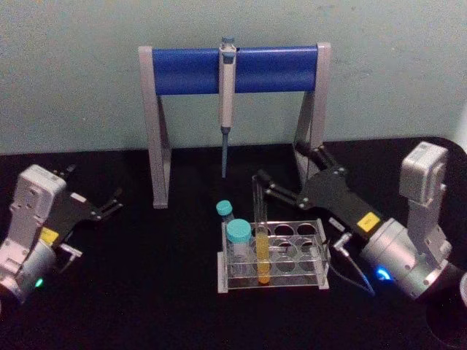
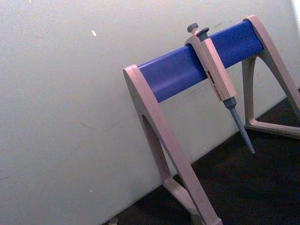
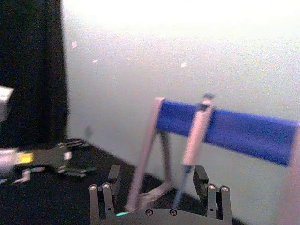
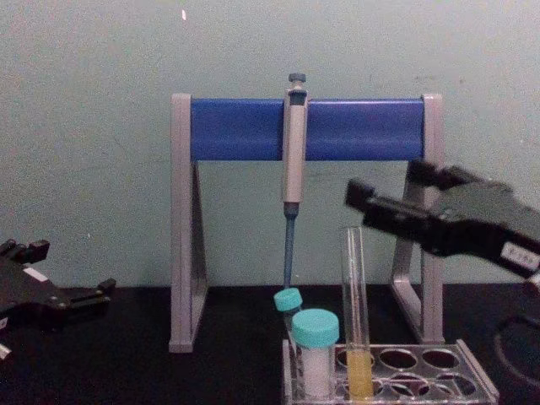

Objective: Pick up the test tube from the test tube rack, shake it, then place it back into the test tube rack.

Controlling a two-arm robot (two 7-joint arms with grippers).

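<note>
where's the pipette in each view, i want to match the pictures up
Head view: the pipette hangs top centre, behind the test tube rack.
Left wrist view: it hangs tilted on the bar, upper right.
Right wrist view: blurred, right of centre.
Chest view: centre, just left of the test tube.
Shared landmark: the blue bar of the pipette stand.

Test tube [image 1: 261, 244] upright in test tube rack [image 1: 310, 273].

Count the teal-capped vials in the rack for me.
2: a larger vial at the front left of the test tube rack, a smaller vial just behind it. Others seem unlikely behind them.
</note>
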